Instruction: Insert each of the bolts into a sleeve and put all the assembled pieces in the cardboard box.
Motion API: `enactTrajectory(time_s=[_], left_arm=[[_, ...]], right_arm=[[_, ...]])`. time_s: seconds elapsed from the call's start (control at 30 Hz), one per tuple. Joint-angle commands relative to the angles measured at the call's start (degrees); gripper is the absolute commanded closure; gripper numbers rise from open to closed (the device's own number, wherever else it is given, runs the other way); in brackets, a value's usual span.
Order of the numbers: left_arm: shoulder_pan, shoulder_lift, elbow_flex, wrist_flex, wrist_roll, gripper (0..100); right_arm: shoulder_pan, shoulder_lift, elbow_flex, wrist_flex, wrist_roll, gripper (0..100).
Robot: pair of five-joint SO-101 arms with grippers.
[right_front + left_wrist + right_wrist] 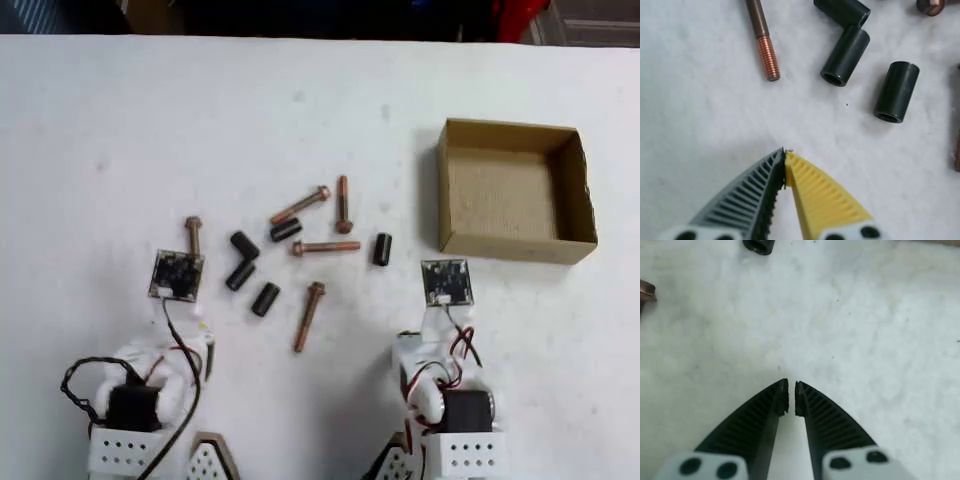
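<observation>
Five bolts [326, 247] lie loose on the white table [100, 120], none seated in a sleeve. Five black sleeves [265, 299] lie on their sides among them. Three are clustered left of centre, and a fourth lies between two bolts. A lone sleeve [382, 249] sits apart on the side toward the cardboard box [515, 190]. The box stands open-topped to the right of the scatter, and its near wall hides a strip of its floor.

The leftmost bolt [193, 235] lies well apart from the other bolts. In the high view its lower end runs under the left arm's camera board [177, 275]. The left wrist view shows that threaded end, but the head is cut off at the frame edge. The same view has three sleeves, the farthest one clipped, plus a bolt head and a shank sliver at the margins.

The left gripper [785, 152] is clenched, its grey and yellow tips meeting with nothing between them. Whether the tips touch the table cannot be told.

The right gripper [791, 397] is drawn in to a hairline gap and grasps nothing. It sits over bare table, with a clipped sleeve and a bolt head at the frame margins — which bolt cannot be told. The right arm's camera board [446, 282] sits near the box's near-left corner.
</observation>
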Motion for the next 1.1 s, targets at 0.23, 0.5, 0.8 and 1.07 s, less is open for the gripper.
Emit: enactTrajectory(time_s=[0.23, 0.5, 0.8, 1.07], left_arm=[[0.84, -0.22, 0.09, 0.44, 0.26, 98], [0.84, -0.22, 0.09, 0.44, 0.26, 98], [0.84, -0.22, 0.09, 0.44, 0.26, 98], [0.84, -0.22, 0.09, 0.44, 0.26, 98]], right_arm=[[-0.13, -0.4, 0.44, -7.96, -0.09, 98.1], [-0.4, -0.4, 0.44, -13.32, 10.9, 98.1], [0.04, -0.4, 0.44, -14.02, 25.58, 98.1], [2.59, -0.4, -2.81, -12.79, 30.24, 98.1]])
